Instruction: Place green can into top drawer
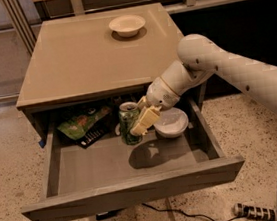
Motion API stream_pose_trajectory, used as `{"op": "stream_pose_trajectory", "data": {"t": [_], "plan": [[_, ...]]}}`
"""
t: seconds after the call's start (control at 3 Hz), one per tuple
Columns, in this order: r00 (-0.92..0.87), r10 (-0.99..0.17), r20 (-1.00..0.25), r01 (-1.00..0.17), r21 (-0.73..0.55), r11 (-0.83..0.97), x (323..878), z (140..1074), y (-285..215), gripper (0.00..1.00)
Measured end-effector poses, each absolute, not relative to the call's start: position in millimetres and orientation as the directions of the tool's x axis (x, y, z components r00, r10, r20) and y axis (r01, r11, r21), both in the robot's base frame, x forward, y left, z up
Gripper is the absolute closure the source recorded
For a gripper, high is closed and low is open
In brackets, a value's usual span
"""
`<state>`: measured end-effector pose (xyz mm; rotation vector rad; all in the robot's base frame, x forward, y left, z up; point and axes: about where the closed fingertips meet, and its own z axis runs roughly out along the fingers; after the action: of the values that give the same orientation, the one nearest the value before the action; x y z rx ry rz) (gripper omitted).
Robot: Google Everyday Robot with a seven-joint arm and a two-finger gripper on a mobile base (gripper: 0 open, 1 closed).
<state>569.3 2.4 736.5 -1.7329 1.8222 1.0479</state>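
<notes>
Inside the open top drawer (133,187), near the back, the end effector (137,116) grips the upright green can (127,128), just beside a glossy white bowl (170,122). This looks like the set-down step (floor contact unclear). Next I'd lower slightly, release, and retreat under the tabletop (92,58) lip. The can is a smooth, thin aluminium cylinder, and the drawer is flat matte wood.

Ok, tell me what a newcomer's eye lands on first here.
The big white arm reaches down from the right, its end effector closed on the green can, which stands upright inside the pulled-out top drawer. Next come the white bowl right of the can and the green snack bag at the drawer's back left. A pale bowl sits at the back of the cabinet top.
</notes>
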Motion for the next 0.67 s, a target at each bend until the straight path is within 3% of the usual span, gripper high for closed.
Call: {"op": "stream_pose_trajectory", "data": {"t": [0.67], "plan": [[-0.172, -0.657, -0.734, -0.960, 0.275, -0.056, 562.4, 713.7, 4.7, 1.00]]}}
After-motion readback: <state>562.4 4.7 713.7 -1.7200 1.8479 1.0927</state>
